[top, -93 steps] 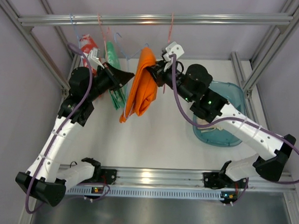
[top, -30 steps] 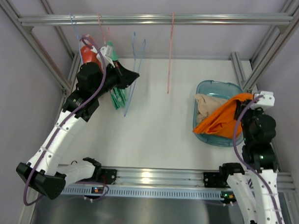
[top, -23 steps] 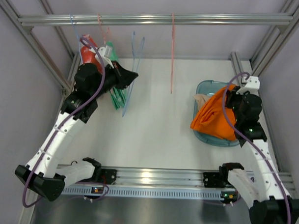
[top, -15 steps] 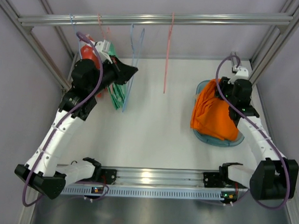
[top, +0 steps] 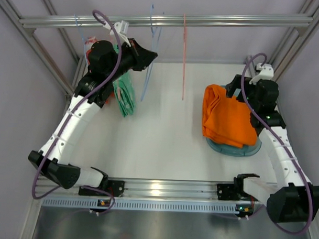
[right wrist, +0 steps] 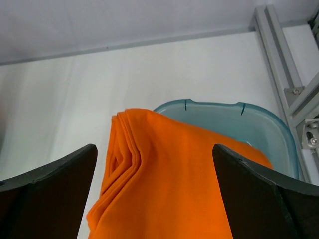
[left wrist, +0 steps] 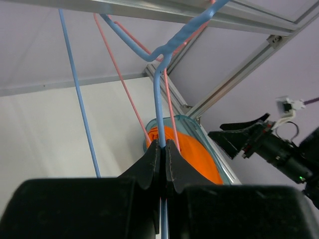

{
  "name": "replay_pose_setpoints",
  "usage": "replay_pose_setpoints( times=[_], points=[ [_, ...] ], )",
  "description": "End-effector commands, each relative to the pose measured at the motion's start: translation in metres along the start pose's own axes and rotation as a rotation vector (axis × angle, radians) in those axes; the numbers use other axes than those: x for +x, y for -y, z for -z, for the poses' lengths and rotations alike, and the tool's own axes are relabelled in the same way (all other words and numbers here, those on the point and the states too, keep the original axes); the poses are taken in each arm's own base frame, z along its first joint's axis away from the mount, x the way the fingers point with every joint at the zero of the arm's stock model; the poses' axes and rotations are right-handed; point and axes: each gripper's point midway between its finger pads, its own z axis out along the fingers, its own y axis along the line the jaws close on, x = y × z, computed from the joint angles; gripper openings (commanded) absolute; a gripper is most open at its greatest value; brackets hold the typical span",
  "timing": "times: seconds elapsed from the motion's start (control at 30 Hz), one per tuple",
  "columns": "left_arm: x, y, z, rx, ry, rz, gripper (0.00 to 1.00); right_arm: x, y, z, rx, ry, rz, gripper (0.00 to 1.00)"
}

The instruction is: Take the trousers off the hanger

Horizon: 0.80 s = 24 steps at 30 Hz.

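The orange trousers [top: 227, 122] lie folded in a heap on the teal basin [top: 237, 149] at the right of the tabletop [top: 164, 135], spilling over its left rim, with no hanger in them. The right fingers [right wrist: 60, 179] are spread wide above the cloth and touch none of it, so this pair looks delivered and free. The left fingers [left wrist: 149, 164] are pressed together on the wire of the blue hanger [left wrist: 158, 99], which is bare, its hook held above the rail [top: 231, 20]. The pink hanger [top: 183, 57] beside it is bare as well. For these two hangers the job looks done. A green garment [top: 123, 94] and something red behind the left arm hang at the left end of the rail. I cannot tell whether either is a pair of trousers, so it is unclear if any stripping is left.
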Motion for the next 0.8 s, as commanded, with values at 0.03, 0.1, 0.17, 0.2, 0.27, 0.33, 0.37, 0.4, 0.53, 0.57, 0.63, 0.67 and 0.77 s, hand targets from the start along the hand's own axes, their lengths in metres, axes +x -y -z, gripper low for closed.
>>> replay_pose_setpoints(
  times=[0.03, 0.1, 0.17, 0.2, 0.27, 0.33, 0.37, 0.4, 0.53, 0.57, 0.63, 0.67, 0.77],
  points=[
    [-0.020, 0.004, -0.019, 0.018, 0.062, 0.018, 0.00, -0.055, -0.010, 0.035, -0.025, 0.134, -0.003, 0.99],
    [-0.015, -0.002, -0.031, 0.007, 0.054, 0.026, 0.00, -0.068, -0.013, 0.048, -0.034, 0.173, 0.003, 0.99],
    [-0.013, -0.005, -0.041, 0.013, 0.054, 0.028, 0.00, -0.074, -0.014, 0.060, -0.039, 0.198, 0.010, 0.99],
    [-0.015, -0.005, -0.044, 0.017, 0.066, 0.027, 0.00, -0.076, -0.015, 0.063, -0.040, 0.205, 0.017, 0.99],
    [-0.016, -0.009, -0.055, 0.012, 0.076, 0.029, 0.00, -0.079, -0.014, 0.071, -0.034, 0.220, 0.035, 0.99],
    [-0.016, -0.010, -0.062, 0.012, 0.075, 0.033, 0.00, -0.084, -0.014, 0.077, -0.031, 0.233, 0.055, 0.99],
    [-0.010, -0.016, -0.068, 0.001, 0.064, 0.041, 0.00, -0.084, -0.013, 0.079, -0.029, 0.230, 0.059, 1.00],
    [-0.007, -0.017, -0.071, -0.001, 0.057, 0.052, 0.00, -0.085, -0.013, 0.081, -0.027, 0.230, 0.062, 0.99],
    [0.011, -0.029, -0.078, -0.029, 0.022, 0.075, 0.00, -0.091, -0.018, 0.089, -0.049, 0.251, 0.069, 1.00],
    [0.011, -0.029, -0.076, -0.035, 0.024, 0.078, 0.00, -0.091, -0.019, 0.089, -0.054, 0.255, 0.071, 0.99],
    [0.018, -0.035, -0.076, -0.053, 0.014, 0.085, 0.01, -0.095, -0.020, 0.089, -0.060, 0.266, 0.078, 0.99],
    [0.018, -0.035, -0.074, -0.055, 0.015, 0.079, 0.04, -0.096, -0.020, 0.088, -0.060, 0.265, 0.077, 0.99],
    [0.021, -0.038, -0.067, -0.069, 0.015, 0.061, 0.19, -0.098, -0.022, 0.085, -0.066, 0.262, 0.070, 0.99]
  ],
)
